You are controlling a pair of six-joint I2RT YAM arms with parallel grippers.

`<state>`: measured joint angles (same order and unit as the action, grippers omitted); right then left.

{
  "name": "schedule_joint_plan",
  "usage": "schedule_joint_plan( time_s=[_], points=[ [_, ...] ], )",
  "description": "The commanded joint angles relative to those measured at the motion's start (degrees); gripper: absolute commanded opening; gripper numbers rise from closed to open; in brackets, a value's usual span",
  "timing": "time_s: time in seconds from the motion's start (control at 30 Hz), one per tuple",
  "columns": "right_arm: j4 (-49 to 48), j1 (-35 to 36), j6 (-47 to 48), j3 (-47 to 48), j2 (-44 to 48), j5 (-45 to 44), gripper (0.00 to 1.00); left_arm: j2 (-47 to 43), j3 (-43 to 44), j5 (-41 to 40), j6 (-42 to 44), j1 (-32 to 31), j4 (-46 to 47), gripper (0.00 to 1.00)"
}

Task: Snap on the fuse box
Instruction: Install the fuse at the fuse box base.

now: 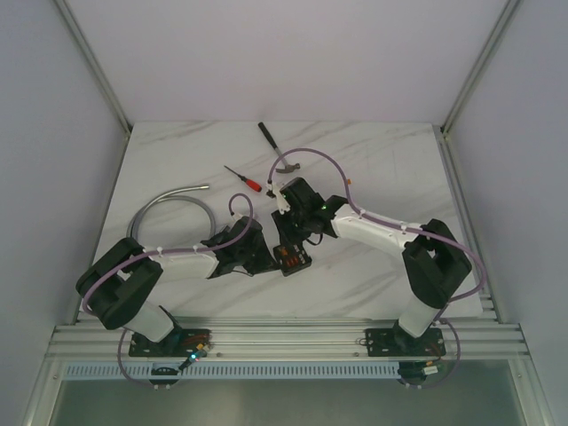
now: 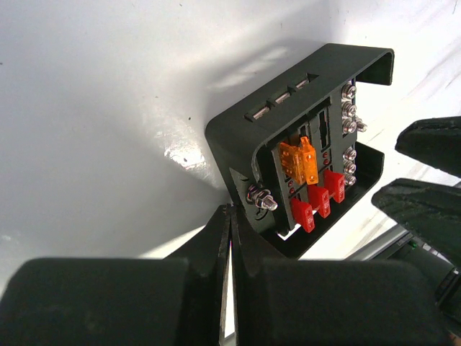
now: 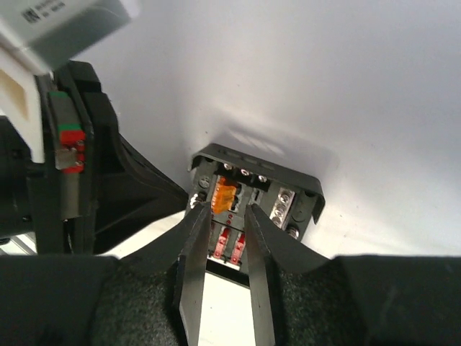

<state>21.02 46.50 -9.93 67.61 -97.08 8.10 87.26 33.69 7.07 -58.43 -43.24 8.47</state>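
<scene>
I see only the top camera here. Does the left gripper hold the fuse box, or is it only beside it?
Observer: The left wrist view shows the left gripper shut on the near corner of the fuse box.
Operator: And the right gripper, open or shut?
Observer: Open: in its wrist view the right gripper has its jaws slightly apart, nothing between them.
Operator: How many fuses are in?
Observer: The left wrist view shows two orange fuses and three red fuses.
</scene>
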Motion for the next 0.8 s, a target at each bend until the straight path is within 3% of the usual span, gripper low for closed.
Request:
schedule_joint_plan(
  time_s=[0.0,0.77],
  points=[
    [-2.5,0.2,-1.3,0.1,-0.4,2.7,0.33,0.0,0.1,-0.7,0.4,-0.2,-0.8,0.08],
    [-0.3,0.6,-1.4,0.2,-4.9,1.5,0.34,-0.3,-0.3,-0.8,0.3,-0.2,-0.8,0.08]
  ],
)
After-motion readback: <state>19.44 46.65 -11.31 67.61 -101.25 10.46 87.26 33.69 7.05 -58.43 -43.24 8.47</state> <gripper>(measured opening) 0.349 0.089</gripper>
